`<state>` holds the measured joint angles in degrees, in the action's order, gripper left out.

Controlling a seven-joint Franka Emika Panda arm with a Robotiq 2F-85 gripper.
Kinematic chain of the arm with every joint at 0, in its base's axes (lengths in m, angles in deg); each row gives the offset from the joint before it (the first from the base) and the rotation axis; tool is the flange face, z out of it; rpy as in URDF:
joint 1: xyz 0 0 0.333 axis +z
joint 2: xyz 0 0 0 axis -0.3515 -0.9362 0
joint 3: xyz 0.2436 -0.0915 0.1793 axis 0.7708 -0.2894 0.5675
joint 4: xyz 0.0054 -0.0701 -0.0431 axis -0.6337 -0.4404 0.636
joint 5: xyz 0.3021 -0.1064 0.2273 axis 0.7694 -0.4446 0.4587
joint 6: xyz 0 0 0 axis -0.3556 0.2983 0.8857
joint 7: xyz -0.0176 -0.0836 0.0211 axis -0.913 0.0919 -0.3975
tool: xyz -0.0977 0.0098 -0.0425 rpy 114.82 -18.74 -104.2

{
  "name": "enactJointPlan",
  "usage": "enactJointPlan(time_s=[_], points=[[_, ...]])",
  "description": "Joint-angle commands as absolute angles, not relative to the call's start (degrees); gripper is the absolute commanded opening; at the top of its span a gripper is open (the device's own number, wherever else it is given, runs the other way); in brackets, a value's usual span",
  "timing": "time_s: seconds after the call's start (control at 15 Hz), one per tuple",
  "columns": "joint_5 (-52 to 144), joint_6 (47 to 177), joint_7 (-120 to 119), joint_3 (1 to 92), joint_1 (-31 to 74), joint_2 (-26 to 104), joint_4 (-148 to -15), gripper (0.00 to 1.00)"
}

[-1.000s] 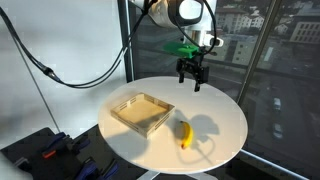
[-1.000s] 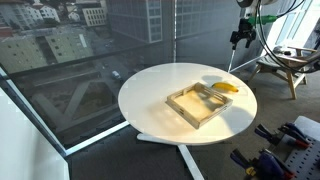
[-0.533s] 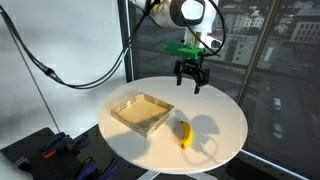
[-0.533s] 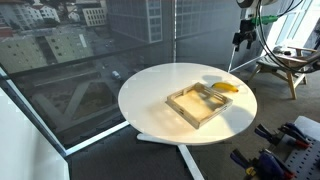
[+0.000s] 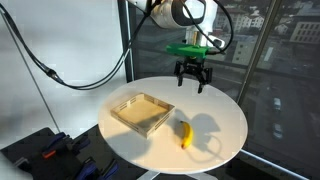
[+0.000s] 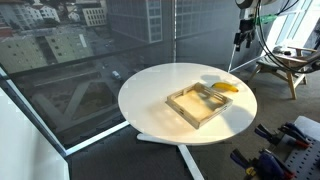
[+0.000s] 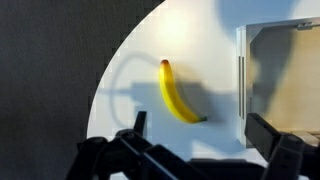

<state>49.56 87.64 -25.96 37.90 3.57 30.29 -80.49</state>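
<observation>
So yeah, nothing is being gripped here. The fingers [image 5: 183,80] are being held spread wide and empty, up in the air above the round white worktop [image 5: 225,112] and well apart from everything on it. In the wrist view the fingers [image 7: 138,128] are being shown at the bottom of the picture with only air between them. The banana [image 7: 178,92] is being looked down on from there. It's lying flat on the worktop, just beside the wooden tray [image 7: 241,80] but not touching it as far as can be told. The same layout is being shown in both exterior views: banana [image 5: 184,134] outside the tray [image 5: 128,122], and banana [image 6: 224,88] next to the tray [image 6: 183,113] on the worktop [image 6: 150,95]. The fingers [image 6: 241,42] are tiny in that last view. Progress-wise, it's being judged as barely started: the banana isn't being touched or lifted, the tray is sitting empty, and all the contact work is left. As for brands or labels, nothing readable is being picked up anywhere. No sticker can be made out on the banana and no print on the tray. The green part above the fingers isn't showing any lettering at this size.
</observation>
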Motion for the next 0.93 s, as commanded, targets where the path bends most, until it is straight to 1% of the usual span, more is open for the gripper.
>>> enactJointPlan(time_s=[0.0, 0.87], points=[[47.74, 85.60, -29.88, 39.46, 2.03, 29.03, -77.44, 1.00], [51.68, 88.30, -33.97, 42.13, -0.06, 28.64, -75.23, 1.00]])
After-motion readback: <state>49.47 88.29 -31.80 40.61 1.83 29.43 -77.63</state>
